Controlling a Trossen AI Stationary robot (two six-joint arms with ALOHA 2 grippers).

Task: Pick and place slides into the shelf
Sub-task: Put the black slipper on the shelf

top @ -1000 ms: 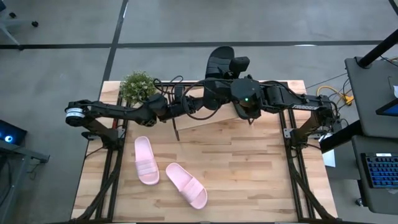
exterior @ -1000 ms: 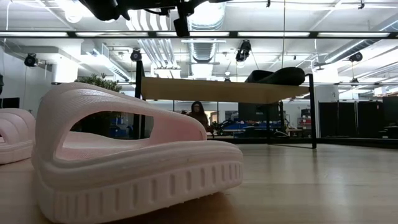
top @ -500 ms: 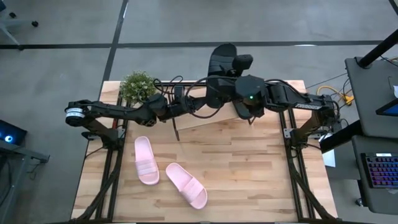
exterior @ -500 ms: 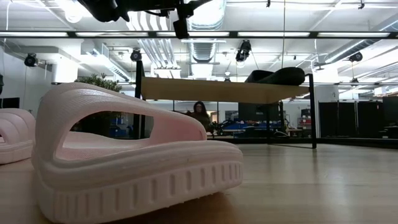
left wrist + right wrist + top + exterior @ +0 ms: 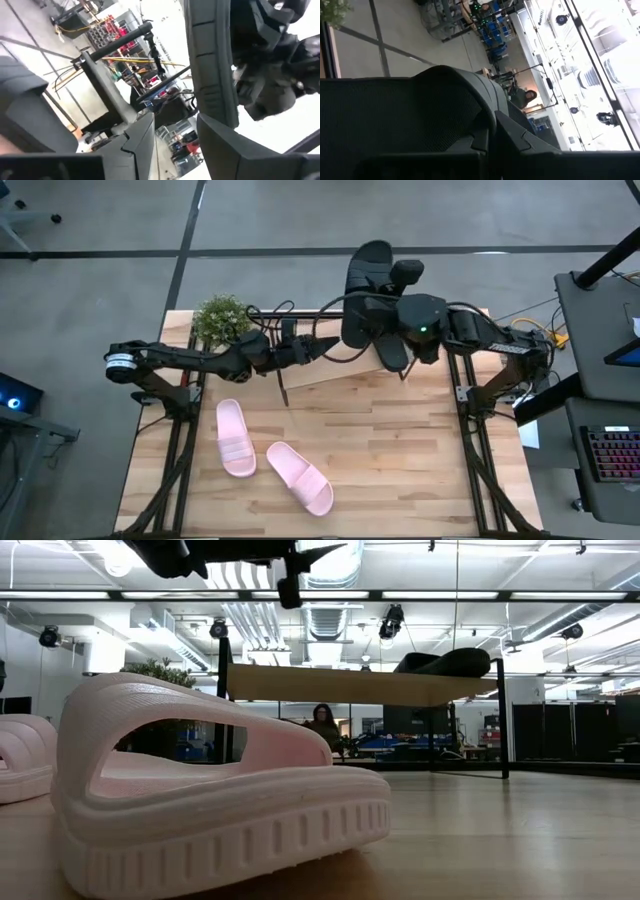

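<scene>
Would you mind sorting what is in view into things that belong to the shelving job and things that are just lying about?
Belonging to the job:
- black slide held in the shut right gripper
- second black slide on the shelf
- two pink slides on the table
- left gripper by the shelf

Just lying about:
- potted plant

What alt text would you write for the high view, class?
The right gripper holds a black slide above the shelf at the table's far edge. The left gripper hovers open beside it. Two pink slides lie on the table, a plant at a corner.
</scene>
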